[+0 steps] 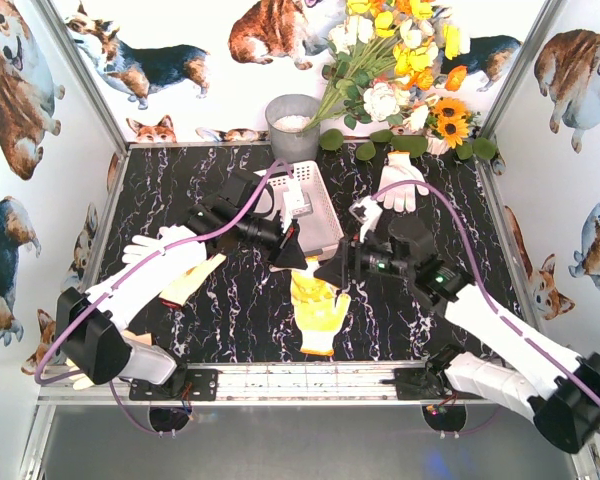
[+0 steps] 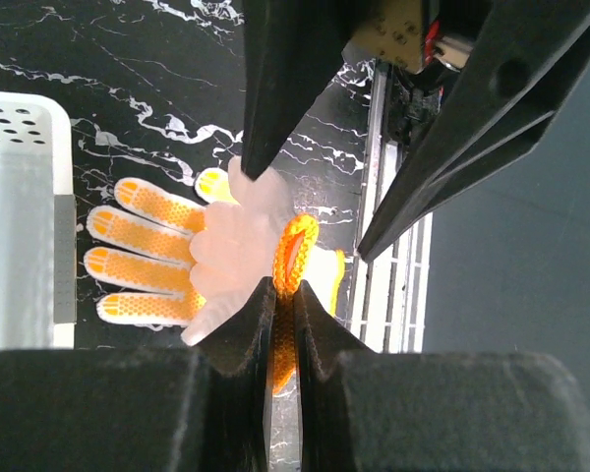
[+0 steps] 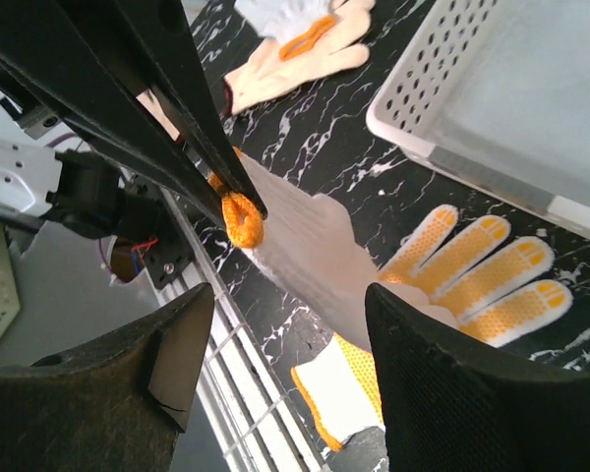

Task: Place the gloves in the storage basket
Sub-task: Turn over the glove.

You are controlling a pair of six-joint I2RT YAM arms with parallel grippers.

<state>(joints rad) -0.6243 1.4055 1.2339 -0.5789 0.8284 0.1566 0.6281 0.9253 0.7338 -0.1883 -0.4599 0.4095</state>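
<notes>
left gripper (image 2: 283, 295) is clenched on the orange cuff of a white knit glove (image 2: 231, 246), which hangs over a yellow-dotted knit glove (image 1: 318, 305) lying flat on the black marbled table (image 1: 220, 320). right gripper (image 1: 332, 270) is released and holds nothing, crowding close alongside. shallow white perforated plastic basket (image 1: 332, 215) sits just behind both. cream glove (image 1: 195, 278) lies under the left arm, another white glove (image 1: 400, 180) near the flowers (image 1: 400, 60), and a round grey bucket (image 1: 292, 125) stands behind the basket.

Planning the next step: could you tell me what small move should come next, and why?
Probably carry the left hand toward the storage basket: it is shut on the orange cuff of a white glove, and the right hand stands open.
</notes>
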